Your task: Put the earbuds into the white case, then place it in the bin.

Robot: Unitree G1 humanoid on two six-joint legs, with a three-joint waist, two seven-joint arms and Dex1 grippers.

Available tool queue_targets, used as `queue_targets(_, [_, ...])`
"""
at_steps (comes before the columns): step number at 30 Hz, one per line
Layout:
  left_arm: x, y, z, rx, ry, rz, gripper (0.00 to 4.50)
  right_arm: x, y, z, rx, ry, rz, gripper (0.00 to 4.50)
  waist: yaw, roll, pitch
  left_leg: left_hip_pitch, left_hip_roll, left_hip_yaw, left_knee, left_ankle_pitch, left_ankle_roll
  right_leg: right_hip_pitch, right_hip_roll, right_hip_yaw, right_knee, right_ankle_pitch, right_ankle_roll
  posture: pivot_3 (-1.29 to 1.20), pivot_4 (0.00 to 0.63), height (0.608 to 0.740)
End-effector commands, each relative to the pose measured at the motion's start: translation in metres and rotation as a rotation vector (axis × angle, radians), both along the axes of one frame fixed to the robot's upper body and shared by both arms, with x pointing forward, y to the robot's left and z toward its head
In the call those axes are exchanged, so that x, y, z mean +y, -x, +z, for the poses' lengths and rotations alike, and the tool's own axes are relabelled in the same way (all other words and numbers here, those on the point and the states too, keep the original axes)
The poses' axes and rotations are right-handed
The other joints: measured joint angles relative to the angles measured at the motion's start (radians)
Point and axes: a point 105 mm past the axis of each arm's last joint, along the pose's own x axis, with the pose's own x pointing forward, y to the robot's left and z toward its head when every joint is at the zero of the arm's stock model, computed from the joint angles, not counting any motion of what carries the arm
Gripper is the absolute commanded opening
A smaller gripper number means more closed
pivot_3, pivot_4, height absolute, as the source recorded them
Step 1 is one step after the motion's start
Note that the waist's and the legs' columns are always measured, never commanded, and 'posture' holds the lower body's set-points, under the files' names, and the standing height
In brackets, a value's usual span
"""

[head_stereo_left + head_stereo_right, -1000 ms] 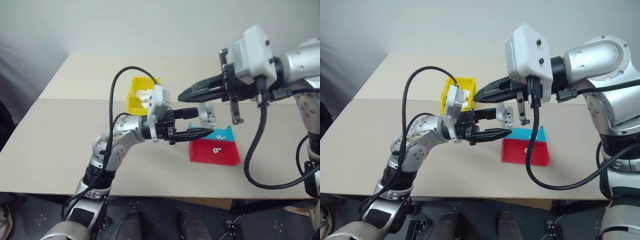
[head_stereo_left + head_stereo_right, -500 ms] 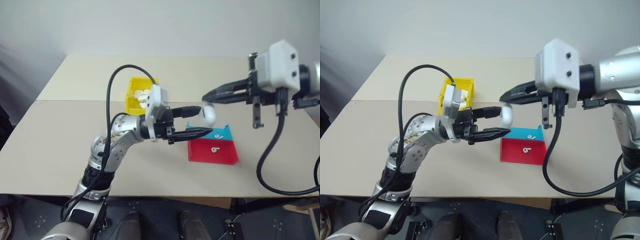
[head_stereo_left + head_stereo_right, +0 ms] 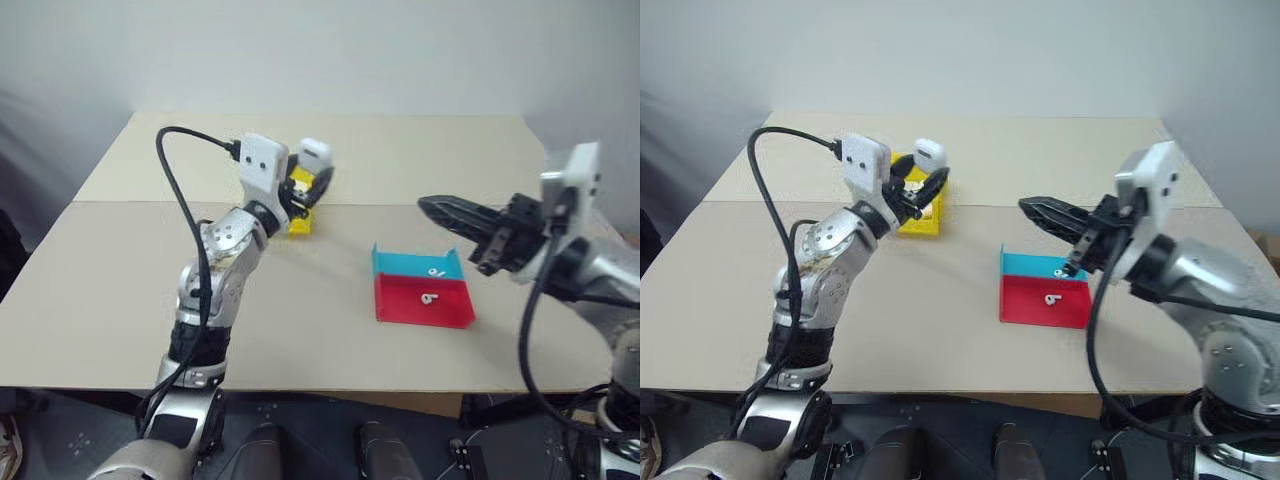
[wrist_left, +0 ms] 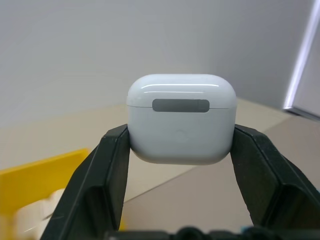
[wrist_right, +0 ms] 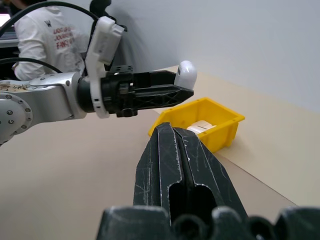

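- Up over the bin (image 3: 297, 205), the left gripper (image 4: 181, 145) clamps the white case (image 4: 181, 119) between its two fingers, lid closed.
- Seen from the left wrist, the case's grey hinge strip faces the camera.
- From the right wrist, white items show inside the bin.
- Head views show two earbuds (image 3: 1051, 297) lying in the red and teal tray (image 3: 422, 303), beside the right gripper (image 3: 432, 208), pressed shut and empty.

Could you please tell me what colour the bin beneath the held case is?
The bin is bright yellow; the right wrist view shows it best.
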Motion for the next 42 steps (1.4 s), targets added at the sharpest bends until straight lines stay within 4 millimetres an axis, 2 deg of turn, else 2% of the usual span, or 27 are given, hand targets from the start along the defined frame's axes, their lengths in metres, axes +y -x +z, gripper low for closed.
queue_targets(1, [0.022, -0.022, 0.003, 0.027, -0.041, 0.21, 2.75, 0.008, 0.0, 0.006, -0.051, 0.031, -0.035, 0.06, 0.001, 0.0, 0.0, -0.001, 0.0, 0.0, 0.0, 0.0, 0.0, 0.0, 0.0, 0.0, 0.0, 0.0, 0.0, 0.0, 0.15, 0.74])
queue_targets(4, [0.03, -0.036, -0.001, 0.071, -0.036, 0.288, 2.75, 0.011, -0.001, 0.002, -0.052, 0.071, -0.049, 0.06, 0.003, 0.0, 0.0, -0.002, -0.001, 0.0, 0.0, 0.0, 0.0, -0.001, -0.001, 0.0, -0.001, 0.001, -0.001, 0.0, 0.15, 0.74])
queue_targets(8, [0.024, -0.057, -0.013, 0.13, -0.077, 0.299, 2.75, 0.013, 0.003, 0.0, -0.057, 0.083, -0.041, 0.06, 0.007, 0.0, 0.0, -0.004, -0.001, 0.0, -0.001, 0.0, 0.0, -0.001, -0.001, -0.002, -0.003, 0.003, -0.004, 0.0, 0.15, 0.74])
queue_targets(12, [0.018, -0.067, -0.025, 0.174, -0.09, 0.272, 2.75, 0.015, 0.005, -0.003, -0.058, 0.098, -0.037, 0.06, 0.009, 0.0, 0.0, -0.004, -0.001, -0.001, -0.001, 0.0, 0.0, -0.001, -0.001, -0.002, -0.003, 0.003, -0.004, 0.0, 0.15, 0.74])
queue_targets(14, [0.015, -0.07, -0.031, 0.172, -0.12, 0.265, 3.48, 0.015, 0.006, -0.006, -0.058, 0.114, -0.036, 0.0, 0.009, 0.0, 0.0, -0.004, -0.001, -0.001, -0.001, 0.0, 0.0, -0.001, -0.001, -0.003, -0.003, 0.003, -0.004, 0.0, 0.15, 0.74])
queue_targets(17, [0.012, -0.07, -0.037, 0.185, -0.122, 0.247, 4.36, 0.013, 0.008, -0.006, -0.065, 0.124, -0.039, 0.0, 0.006, 0.0, 0.0, -0.004, -0.001, -0.001, -0.001, 0.0, 0.0, -0.001, -0.001, -0.003, -0.003, 0.003, -0.004, 0.0, 0.15, 0.74])
queue_targets(18, [0.013, -0.07, -0.038, 0.184, -0.117, 0.248, 4.47, 0.012, 0.008, -0.005, -0.067, 0.121, -0.04, 0.0, 0.004, 0.0, 0.0, -0.004, -0.001, -0.001, -0.001, 0.0, 0.0, -0.001, -0.001, -0.003, -0.003, 0.003, -0.004, 0.0, 0.15, 0.74])
queue_targets(23, [0.021, -0.063, -0.027, 0.109, -0.054, 0.21, 4.47, 0.01, 0.007, -0.006, -0.066, 0.121, -0.04, 0.0, 0.001, 0.0, 0.0, -0.004, 0.0, -0.001, -0.001, 0.0, 0.0, -0.001, -0.001, -0.003, -0.003, 0.003, -0.004, 0.0, 0.15, 0.74])
queue_targets(27, [0.029, -0.041, -0.016, 0.041, 0.007, 0.079, 4.47, 0.01, 0.005, -0.013, -0.059, 0.137, -0.047, 0.0, -0.002, 0.0, 0.0, -0.003, 0.0, -0.001, -0.002, 0.0, 0.0, -0.001, -0.001, -0.002, -0.002, 0.003, -0.005, 0.0, 0.15, 0.74])
queue_targets(29, [0.032, -0.023, -0.014, 0.006, -0.004, -0.006, 4.47, 0.01, 0.001, -0.024, -0.064, 0.173, -0.071, 0.0, -0.001, 0.0, 0.0, -0.003, 0.0, -0.001, -0.001, 0.0, 0.0, -0.002, -0.001, -0.002, -0.002, 0.003, -0.005, 0.0, 0.15, 0.74])
queue_targets(35, [0.044, 0.053, -0.017, -0.055, -0.088, -0.292, 4.47, 0.007, -0.002, -0.051, -0.042, 0.221, -0.048, 0.0, -0.003, 0.0, 0.0, -0.002, 0.0, 0.0, -0.001, 0.0, 0.0, -0.001, -0.001, -0.001, -0.001, 0.003, -0.005, 0.0, 0.15, 0.74])
queue_targets(37, [0.052, 0.08, -0.024, -0.045, -0.14, -0.349, 4.47, 0.008, 0.0, -0.056, -0.02, 0.208, -0.001, 0.0, -0.006, 0.0, 0.0, -0.002, 0.001, 0.001, -0.001, 0.0, 0.0, -0.001, -0.001, -0.001, -0.001, 0.003, -0.005, 0.0, 0.15, 0.74])
queue_targets(42, [0.055, 0.13, -0.025, -0.064, -0.18, -0.461, 4.47, 0.011, 0.008, -0.058, -0.036, 0.204, 0.15, 0.0, 0.0, 0.0, 0.0, 0.001, 0.001, 0.001, -0.001, 0.0, 0.0, 0.0, -0.001, -0.002, 0.0, -0.001, -0.002, 0.0, 0.15, 0.74])
